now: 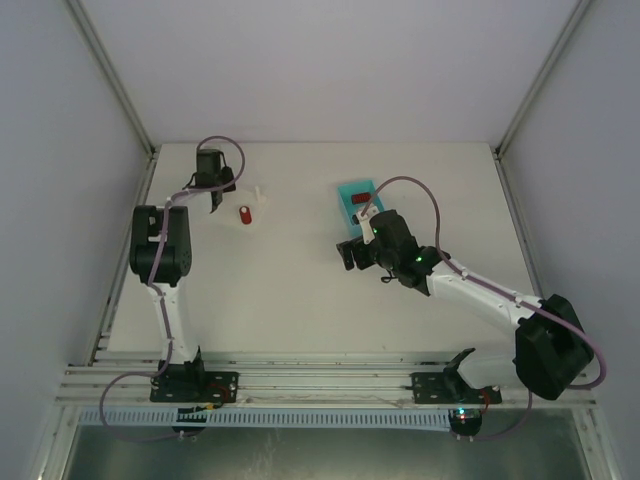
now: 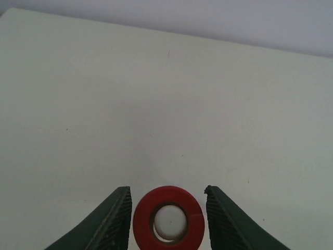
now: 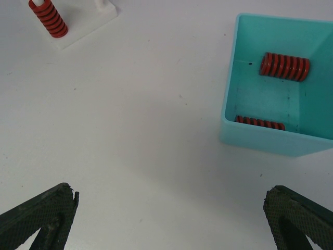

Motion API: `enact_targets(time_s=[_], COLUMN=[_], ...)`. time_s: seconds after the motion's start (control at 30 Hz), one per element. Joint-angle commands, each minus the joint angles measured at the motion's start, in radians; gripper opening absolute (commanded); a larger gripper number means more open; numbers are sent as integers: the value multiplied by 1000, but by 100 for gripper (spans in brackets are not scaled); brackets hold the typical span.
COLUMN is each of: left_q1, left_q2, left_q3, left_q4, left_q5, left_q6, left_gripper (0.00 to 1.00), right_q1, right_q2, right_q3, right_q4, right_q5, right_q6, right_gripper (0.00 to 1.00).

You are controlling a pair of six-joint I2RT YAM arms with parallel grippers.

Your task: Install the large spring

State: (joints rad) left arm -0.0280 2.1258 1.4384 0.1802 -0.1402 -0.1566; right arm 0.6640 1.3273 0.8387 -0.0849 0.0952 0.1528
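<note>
Both grippers are open, the left gripper (image 2: 166, 189) astride the large spring (image 2: 141, 223) so it sits free on its white peg (image 2: 169, 223), the right gripper (image 3: 170, 191) near the teal bin (image 3: 260, 138).

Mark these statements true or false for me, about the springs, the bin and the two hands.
1. The teal bin holds two red springs. True.
2. The right hand grips a spring. False: it is open and empty.
3. Another red spring sits on a peg of the white base. True.
4. The left hand hovers over the bin. False: its fingers flank the spring on the base.
</note>
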Motion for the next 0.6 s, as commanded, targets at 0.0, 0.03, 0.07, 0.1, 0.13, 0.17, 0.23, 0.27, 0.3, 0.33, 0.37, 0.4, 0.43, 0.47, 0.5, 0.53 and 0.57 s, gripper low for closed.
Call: enact_targets(time_s=[0.0,0.03,0.07,0.1,0.13,0.17,0.23,0.27,0.3,0.33,0.37,0.4,0.43,0.47,0.5,0.53,0.57], left_q1=[4,4,4,4,4,4,3,1,-3,-8,-14,-21,-30,-42,-50,-61,-71], left_q2=[-19,-28,-39,-50,-69,-86,-138,-168,-195,-226,-256,-284,-304,-336,-362,-394,-427], left_q3=[32,30,28,25,19,9,-19,-35,-55,-74,-97,-121,-144,-173,-209,-245,-285], left_q4=[-15,-21,-25,-31,-35,-36,-35,-32,-28,-25,-23,-25,-25,-25,-20,-11,-3], left_q5=[-6,-4,-3,-1,4,13,55,80,96,116,133,148,162,174,190,209,218], left_q6=[-19,-23,-32,-37,-47,-57,-85,-98,-116,-131,-144,-158,-169,-182,-192,-196,-203], left_gripper=[47,50,52,54,55,57,59,60,64,68,73,79,85,90,95,100,99], right_q1=[-8,-11,-12,-16,-20,-26,-51,-69,-94,-116,-137,-159,-179,-193,-209,-222,-233], right_q2=[-1,-1,-3,-4,-4,-4,3,13,27,45,71,96,121,146,169,193,220], right_q3=[26,29,30,33,36,42,70,90,117,145,172,208,241,268,298,328,359], right_q4=[-19,-19,-19,-21,-22,-28,-57,-79,-110,-143,-174,-206,-231,-252,-269,-283,-300], right_q5=[-3,-4,-7,-10,-11,-12,-19,-30,-51,-71,-85,-93,-94,-94,-98,-105,-109], right_q6=[2,4,6,9,13,19,41,55,68,81,86,90,92,93,89,78,57], right_gripper=[99,99,99,99,99,99,99,99,99,99,99,99,99,97,96,94,91])
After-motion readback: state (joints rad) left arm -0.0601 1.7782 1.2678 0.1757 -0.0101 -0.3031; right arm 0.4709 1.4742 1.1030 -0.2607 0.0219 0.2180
